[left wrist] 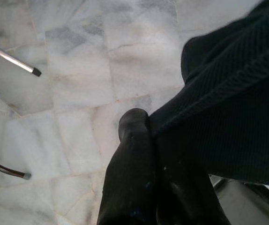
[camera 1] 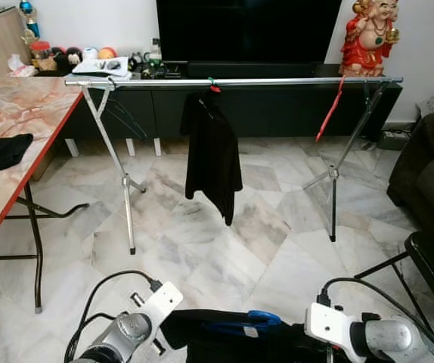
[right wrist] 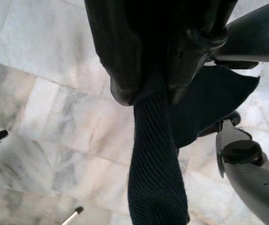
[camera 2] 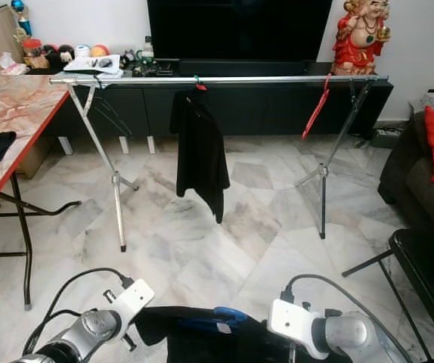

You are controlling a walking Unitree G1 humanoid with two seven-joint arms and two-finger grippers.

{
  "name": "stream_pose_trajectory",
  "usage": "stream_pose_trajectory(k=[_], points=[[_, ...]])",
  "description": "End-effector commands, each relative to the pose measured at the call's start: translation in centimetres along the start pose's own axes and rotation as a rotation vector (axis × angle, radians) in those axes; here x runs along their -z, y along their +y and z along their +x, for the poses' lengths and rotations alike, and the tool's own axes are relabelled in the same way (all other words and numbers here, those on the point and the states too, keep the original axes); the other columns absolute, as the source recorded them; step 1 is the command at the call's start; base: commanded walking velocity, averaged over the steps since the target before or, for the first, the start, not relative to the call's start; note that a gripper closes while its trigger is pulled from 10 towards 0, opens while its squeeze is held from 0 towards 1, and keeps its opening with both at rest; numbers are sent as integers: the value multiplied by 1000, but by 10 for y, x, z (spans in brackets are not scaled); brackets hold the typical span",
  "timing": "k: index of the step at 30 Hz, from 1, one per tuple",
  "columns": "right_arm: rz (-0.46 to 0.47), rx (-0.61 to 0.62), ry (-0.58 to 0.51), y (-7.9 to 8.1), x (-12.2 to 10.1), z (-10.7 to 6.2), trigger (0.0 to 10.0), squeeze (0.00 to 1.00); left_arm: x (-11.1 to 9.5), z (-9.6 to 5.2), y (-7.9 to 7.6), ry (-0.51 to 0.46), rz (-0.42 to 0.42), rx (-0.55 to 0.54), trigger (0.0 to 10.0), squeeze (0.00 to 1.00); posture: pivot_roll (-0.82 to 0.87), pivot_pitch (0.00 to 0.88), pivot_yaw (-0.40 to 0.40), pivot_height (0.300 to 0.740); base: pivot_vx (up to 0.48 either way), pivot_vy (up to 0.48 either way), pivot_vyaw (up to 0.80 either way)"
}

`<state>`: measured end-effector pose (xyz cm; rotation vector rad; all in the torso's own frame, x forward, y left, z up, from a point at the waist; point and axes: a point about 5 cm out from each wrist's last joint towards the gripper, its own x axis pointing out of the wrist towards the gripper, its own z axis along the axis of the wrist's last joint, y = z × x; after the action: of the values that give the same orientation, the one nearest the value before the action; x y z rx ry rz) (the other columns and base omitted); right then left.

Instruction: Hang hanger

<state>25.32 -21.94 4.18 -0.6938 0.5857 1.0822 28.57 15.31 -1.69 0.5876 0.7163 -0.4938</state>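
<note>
Both grippers, the left gripper [left wrist: 151, 140] and right gripper [right wrist: 151, 91], are pinched closed on a dark garment [camera 1: 217, 336] draped over a blue hanger [camera 1: 243, 321] held low and near, while the rail [camera 1: 277, 81] runs left-to-right far ahead.

Blue hanger [camera 1: 249, 321] lies inside a dark garment [camera 1: 224, 336], apparently level, low before the rail [camera 1: 232, 81].

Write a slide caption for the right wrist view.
Right end effector pinching dark ribbed knit garment above marble floor.
</note>
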Motion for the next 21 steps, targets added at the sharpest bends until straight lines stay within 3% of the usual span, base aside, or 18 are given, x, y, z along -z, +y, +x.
stream_pose_trajectory(k=[1, 9, 13, 14, 15, 16, 17, 18, 19, 21], points=[[22, 66, -6, -14, 1, -19, 10000, 0, 22, -6, 12, 83, 2, -34, 0, 0, 16, 29, -13, 740, 0, 0, 0], [67, -31, -108, -5, -10, -21, 10000, 0, 21, -5, 9, 74, -13, -30, 0, 0, 21, 32, -13, 740, 0, 0, 0], [73, -54, -108, -3, -9, -22, 10000, 0, 21, -6, 11, 72, -15, -43, 118, 0, 20, 32, -14, 740, 0, 0, 0], [73, -55, -105, -2, -9, -22, 10000, 0, 21, -6, 12, 70, -18, -45, 1765, 0, 20, 32, -14, 740, 0, 0, 0], [75, -59, -102, -2, -8, -22, 10000, 0, 20, -6, 12, 63, -21, -43, 4510, 345, 20, 32, -14, 740, 0, 0, 0], [81, -71, -97, 0, -7, -22, 10000, 0, 19, -6, 13, 56, -25, -42, 4549, 1000, 20, 32, -14, 740, 0, 0, 0], [81, -79, -92, 1, -7, -22, 10000, 0, 18, -6, 14, 53, -25, -47, 4745, 1000, 20, 32, -14, 740, 0, 0, 0], [78, -86, -85, 2, -6, -22, 10000, 0, 18, -6, 15, 52, -25, -52, 6392, 1000, 20, 32, -14, 740, 0, 0, 0], [77, -103, -72, 4, -5, -21, 10000, 0, 17, -7, 18, 44, -27, -63, 9490, 1000, 20, 33, -13, 740, 0, 0, 0], [84, -117, -73, 6, -4, -20, 10000, 0, 15, -7, 20, 35, -31, -65, 9804, 1000, 21, 34, -12, 740, 0, 0, 0]])
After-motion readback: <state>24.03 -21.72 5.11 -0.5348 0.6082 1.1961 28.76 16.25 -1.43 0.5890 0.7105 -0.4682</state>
